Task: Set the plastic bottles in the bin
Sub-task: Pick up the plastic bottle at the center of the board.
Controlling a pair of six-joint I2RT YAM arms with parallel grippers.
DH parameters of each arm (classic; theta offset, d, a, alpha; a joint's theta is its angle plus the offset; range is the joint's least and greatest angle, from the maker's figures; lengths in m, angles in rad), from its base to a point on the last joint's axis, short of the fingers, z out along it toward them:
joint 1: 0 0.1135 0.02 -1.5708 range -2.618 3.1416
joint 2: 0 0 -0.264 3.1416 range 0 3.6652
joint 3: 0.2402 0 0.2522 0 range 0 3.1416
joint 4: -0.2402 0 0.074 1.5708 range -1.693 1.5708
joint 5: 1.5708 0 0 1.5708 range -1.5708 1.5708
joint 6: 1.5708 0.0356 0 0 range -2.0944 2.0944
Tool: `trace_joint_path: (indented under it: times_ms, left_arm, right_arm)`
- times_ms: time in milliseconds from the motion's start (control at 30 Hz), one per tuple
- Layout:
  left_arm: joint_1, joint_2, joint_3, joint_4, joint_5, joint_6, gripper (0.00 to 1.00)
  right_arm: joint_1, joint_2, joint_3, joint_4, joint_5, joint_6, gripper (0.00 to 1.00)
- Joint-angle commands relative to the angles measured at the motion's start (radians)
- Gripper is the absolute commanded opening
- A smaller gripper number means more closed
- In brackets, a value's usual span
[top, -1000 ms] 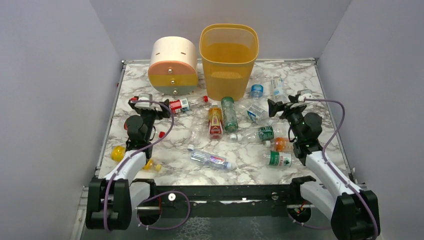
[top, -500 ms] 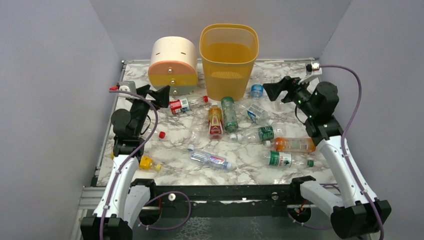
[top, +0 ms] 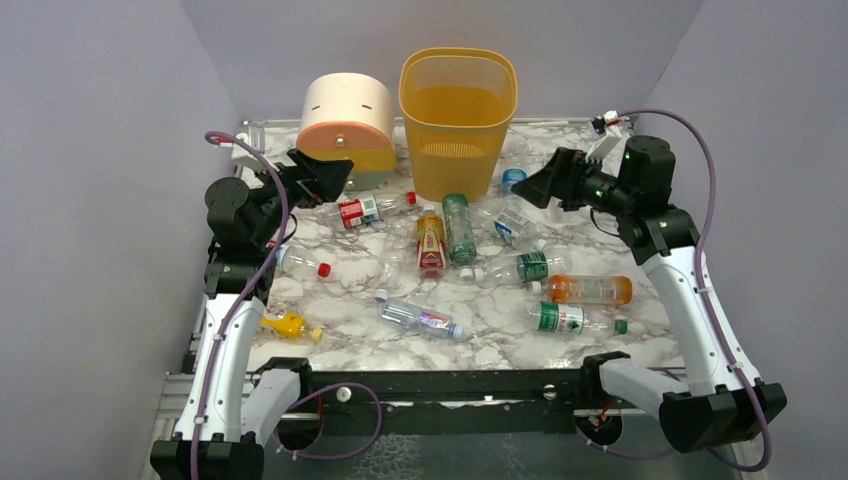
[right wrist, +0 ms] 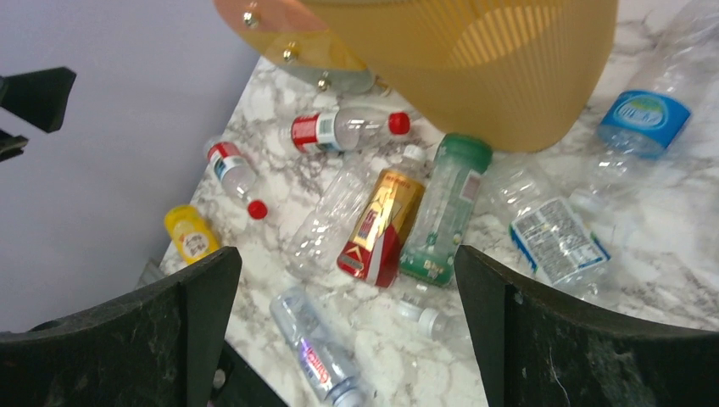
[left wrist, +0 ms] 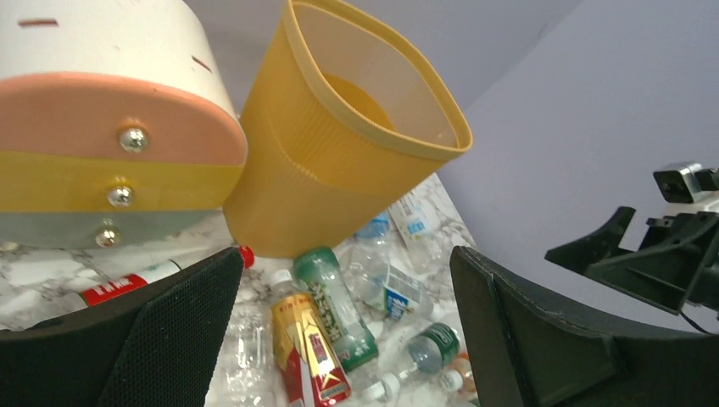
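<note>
— While both arms hang above the marble table (top: 345, 292), what are the grippers doing?
— The left gripper (top: 325, 178) has its jaws spread wide and carries nothing; it points across toward the bin (top: 458, 120). The right gripper (top: 535, 183) is the same, wide apart and empty, aimed at the bin from the other side.
— Where does the bin stand?
— Upright at the far middle of the table, mouth up, just beside the round drawer unit (top: 347, 130) on its left.
— And the bottles?
— All lie flat on the table, none in the bin as far as the views show. The red-and-gold bottle (top: 431, 245) and the green bottle (top: 459, 230) lie side by side at the bin's foot, long axes running near to far, caps toward the bin.
— Any lying crosswise?
— Yes. The red-labelled bottle (top: 362, 210) lies left to right, red cap toward the bin. The orange bottle (top: 590, 290) lies crosswise near the right arm, with the green-labelled bottle (top: 563, 319) just nearer, its green cap to the right. The clear bottle (top: 420, 319) at the near middle lies on a diagonal.
— Others?
— The blue-labelled bottle (top: 513, 180) sits right of the bin, below the right gripper. The yellow bottle (top: 287, 324) lies by the left arm.
</note>
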Motion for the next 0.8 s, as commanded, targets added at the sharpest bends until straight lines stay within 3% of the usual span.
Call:
trace_joint_path:
  times_ms: [0, 200, 400, 500, 567, 700, 767]
  left_arm:
    - [0.0, -0.019, -0.046, -0.02, 0.151, -0.092, 0.99]
    - [0.0, -0.056, -0.162, 0.163, 0.225, -0.238, 0.99]
    - [0.001, 0.04, -0.151, 0.047, 0.338, -0.179, 0.99]
    - [0.001, 0.034, -0.293, 0.304, 0.402, -0.326, 0.99]
    - [0.0, 0.034, -0.347, 0.393, 0.413, -0.372, 0.99]
    - [0.001, 0.043, -0.345, 0.383, 0.418, -0.322, 0.99]
    - [-0.001, 0.042, -0.317, 0.277, 0.364, -0.278, 0.99]
  right_arm:
    - [0.007, -0.066, -0.02, -0.107, 0.012, 0.01, 0.99]
    - [0.005, -0.15, -0.137, -0.139, 0.127, 0.026, 0.99]
    - [0.006, -0.084, -0.152, -0.24, 0.277, -0.044, 0.99]
    - [0.006, -0.089, -0.217, -0.193, 0.342, -0.058, 0.99]
    - [0.007, -0.093, -0.267, -0.128, 0.342, -0.09, 0.98]
    - [0.007, -0.042, -0.299, -0.017, 0.328, -0.127, 0.93]
    - [0.007, 0.018, -0.287, 0.022, 0.317, -0.142, 0.93]
